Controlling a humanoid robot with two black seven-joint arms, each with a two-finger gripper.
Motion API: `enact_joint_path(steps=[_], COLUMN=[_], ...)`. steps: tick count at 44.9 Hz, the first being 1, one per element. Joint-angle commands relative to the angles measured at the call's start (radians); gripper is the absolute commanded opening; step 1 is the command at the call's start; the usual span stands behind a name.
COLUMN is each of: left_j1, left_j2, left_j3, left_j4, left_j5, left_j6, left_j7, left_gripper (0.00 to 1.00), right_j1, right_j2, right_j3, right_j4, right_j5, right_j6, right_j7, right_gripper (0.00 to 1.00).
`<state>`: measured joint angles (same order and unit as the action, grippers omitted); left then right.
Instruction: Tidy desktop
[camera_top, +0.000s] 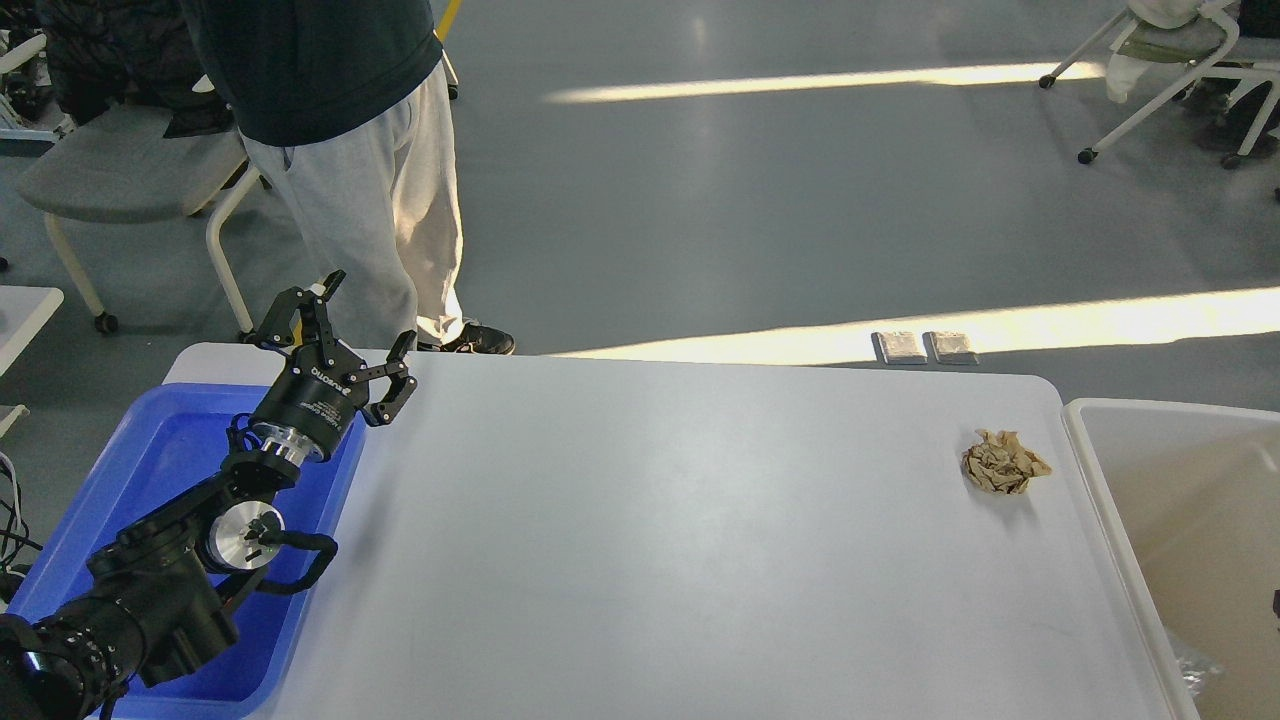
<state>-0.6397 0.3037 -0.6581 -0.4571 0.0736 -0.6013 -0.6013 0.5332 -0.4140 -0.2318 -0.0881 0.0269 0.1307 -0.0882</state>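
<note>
The desktop (650, 540) fills the middle and lower part of the frame. Only 1 loose item lies on it: a crumpled brown paper ball (1003, 462) at the right side, near the edge next to the off-white bin (1110, 520). At the left of the frame a blue tray (130, 470) sits on the desktop, and the left gripper (367, 335) hangs above the far inner corner of this tray. Its 2 fingers are spread wide and there is nothing between them. The right arm does not appear in the frame.

The main risk, in my opinion, is the reach. The paper ball is well apart from the left gripper, on the opposite side of the frame, so this arm may not arrive there without a strained pose. The paper is also light and irregular, so the fingers can push it away instead of closing on it, and it may roll over the right edge beside the bin, not into it. A person (340, 150) stands close behind the desktop at the upper left, so a wide swing of the arm could come near the legs.

The open fingers point toward the far side and slightly to the right, not at the paper ball, and are above the tray's corner by the far left part of the desktop.
</note>
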Motion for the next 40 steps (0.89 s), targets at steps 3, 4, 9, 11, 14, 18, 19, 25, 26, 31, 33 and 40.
enact_joint_path(steps=[3, 4, 9, 11, 14, 18, 19, 25, 26, 31, 33, 40], left_j1=[0.000, 0.000, 0.000, 0.000, 0.000, 0.000, 0.000, 0.000, 0.000, 0.000, 0.000, 0.000], left_j2=[0.000, 0.000, 0.000, 0.000, 0.000, 0.000, 0.000, 0.000, 0.000, 0.000, 0.000, 0.000], left_j3=[0.000, 0.000, 0.002, 0.000, 0.002, 0.002, 0.002, 0.002, 0.002, 0.002, 0.002, 0.002], left_j4=[0.000, 0.000, 0.000, 0.000, 0.000, 0.000, 0.000, 0.000, 0.000, 0.000, 0.000, 0.000], left_j5=[0.000, 0.000, 0.000, 0.000, 0.000, 0.000, 0.000, 0.000, 0.000, 0.000, 0.000, 0.000], left_j6=[0.000, 0.000, 0.000, 0.000, 0.000, 0.000, 0.000, 0.002, 0.002, 0.000, 0.000, 0.002], left_j7=[0.000, 0.000, 0.000, 0.000, 0.000, 0.000, 0.000, -0.002, -0.002, -0.002, -0.002, -0.002], left_gripper=[1.00, 1.00, 1.00, 1.00, 1.00, 1.00, 1.00, 1.00, 1.00, 1.00, 1.00, 1.00], right_j1=[0.030, 0.037, 0.100, 0.120, 0.154, 0.203, 0.215, 0.266, 0.274, 0.280, 0.278, 0.274], right_j2=[-0.006, -0.008, -0.032, -0.037, -0.049, -0.077, -0.081, -0.115, -0.117, -0.163, -0.183, -0.200], right_j3=[0.052, 0.066, 0.222, 0.268, 0.331, 0.414, 0.434, 0.531, 0.546, 0.623, 0.650, 0.752], right_j4=[-0.001, -0.002, -0.022, -0.028, -0.025, -0.022, -0.021, 0.005, 0.014, 0.099, 0.140, 0.297], right_j5=[0.007, 0.007, 0.011, 0.011, 0.013, 0.018, 0.024, 0.070, 0.080, 0.159, 0.185, 0.217], right_j6=[0.001, 0.000, 0.000, 0.001, 0.004, 0.010, 0.012, 0.029, 0.036, 0.121, 0.151, 0.188], right_j7=[0.005, 0.005, 0.010, 0.010, 0.008, 0.008, 0.008, 0.002, 0.001, 0.001, 0.001, 0.001], right_gripper=[0.98, 0.98, 0.98, 0.98, 0.98, 0.98, 0.98, 0.99, 0.99, 0.99, 0.99, 0.99])
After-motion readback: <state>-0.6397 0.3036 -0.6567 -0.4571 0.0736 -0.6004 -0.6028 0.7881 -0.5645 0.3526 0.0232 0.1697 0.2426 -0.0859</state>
